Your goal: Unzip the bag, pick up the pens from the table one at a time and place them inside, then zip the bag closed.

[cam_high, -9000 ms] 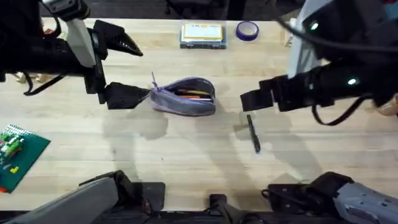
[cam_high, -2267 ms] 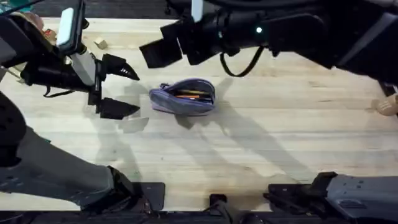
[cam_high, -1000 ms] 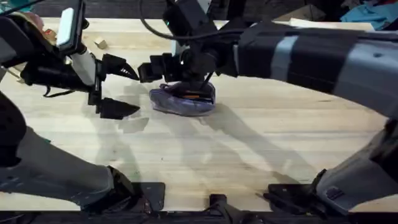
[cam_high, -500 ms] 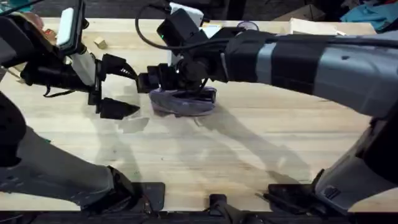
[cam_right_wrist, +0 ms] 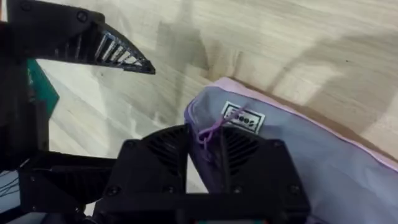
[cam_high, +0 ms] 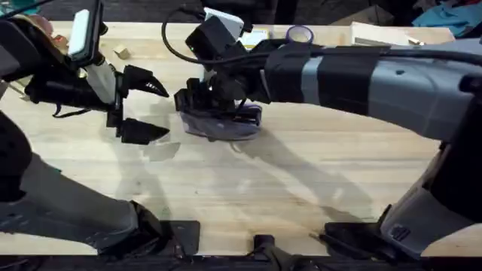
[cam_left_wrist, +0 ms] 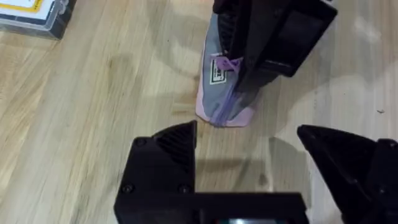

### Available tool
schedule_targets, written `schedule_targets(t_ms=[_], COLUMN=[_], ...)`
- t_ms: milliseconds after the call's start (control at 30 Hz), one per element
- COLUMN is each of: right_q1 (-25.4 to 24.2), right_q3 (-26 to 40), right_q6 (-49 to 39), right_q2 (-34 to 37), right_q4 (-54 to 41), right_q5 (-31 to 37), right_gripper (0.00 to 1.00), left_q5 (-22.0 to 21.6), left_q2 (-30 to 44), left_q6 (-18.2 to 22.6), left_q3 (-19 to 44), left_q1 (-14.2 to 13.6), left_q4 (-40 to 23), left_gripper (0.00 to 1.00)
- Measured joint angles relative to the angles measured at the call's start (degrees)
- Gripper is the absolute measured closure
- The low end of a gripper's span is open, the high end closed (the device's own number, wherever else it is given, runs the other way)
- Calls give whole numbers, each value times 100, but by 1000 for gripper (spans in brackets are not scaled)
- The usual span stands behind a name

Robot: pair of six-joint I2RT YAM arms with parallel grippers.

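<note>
Pinching the zipper end of the bag (cam_high: pixel 224 124).
Lying long-ways left to right on the table (cam_high: pixel 316 181), far middle, zipper pull pointing left. Right gripper (cam_high: pixel 190 102) squeezing shut on that left end; left gripper (cam_high: pixel 147 109) hanging just left, fingers wide apart, holding nothing.

**Grey pouch lying on the bench with its zip end pinched**

The bag (cam_high: pixel 226 124), a soft oblong pouch of grey fabric with lilac-purple edging, is lying on its side on the pale planked bench (cam_high: pixel 316 188), toward the far middle. Its end with a small white label and a lilac zipper pull (cam_right_wrist: pixel 211 132) is facing the left arm's side. The right end effector (cam_right_wrist: pixel 205 155) is closing its black fingers on that end, right at the pull. The pouch's body is sagging loosely and resting flat on the wood; whether its zipper is standing open cannot be told.
</note>
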Motion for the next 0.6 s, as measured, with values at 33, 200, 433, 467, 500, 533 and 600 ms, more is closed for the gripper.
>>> schedule_targets(t_ms=[33, 200, 433, 467, 500, 533, 600], right_q1=[0, 11, 9, 9, -10, -20, -55], right_q3=[0, 0, 0, 0, 0, 0, 0], right_q6=[12, 54, 54, 54, 54, 54, 54], right_q2=[-1, -1, 0, -1, -1, 1, -1], right_q4=[7, 34, 106, 108, 114, 117, 120], right_q5=[1, 3, 21, 21, 17, 14, -10], right_gripper=[672, 807, 862, 871, 903, 916, 930], left_q5=[-1, -1, -1, -1, -1, -1, -1], left_q2=[1, 1, 1, 1, 1, 1, 1], left_q6=[0, 0, 0, 0, 0, 0, 0], left_q3=[0, 0, 0, 0, 0, 0, 0], left_q1=[0, 0, 0, 0, 0, 0, 0], left_q4=[0, 0, -2, 0, -2, 0, 0], left_gripper=[8, 7, 8, 7, 7, 7, 8])
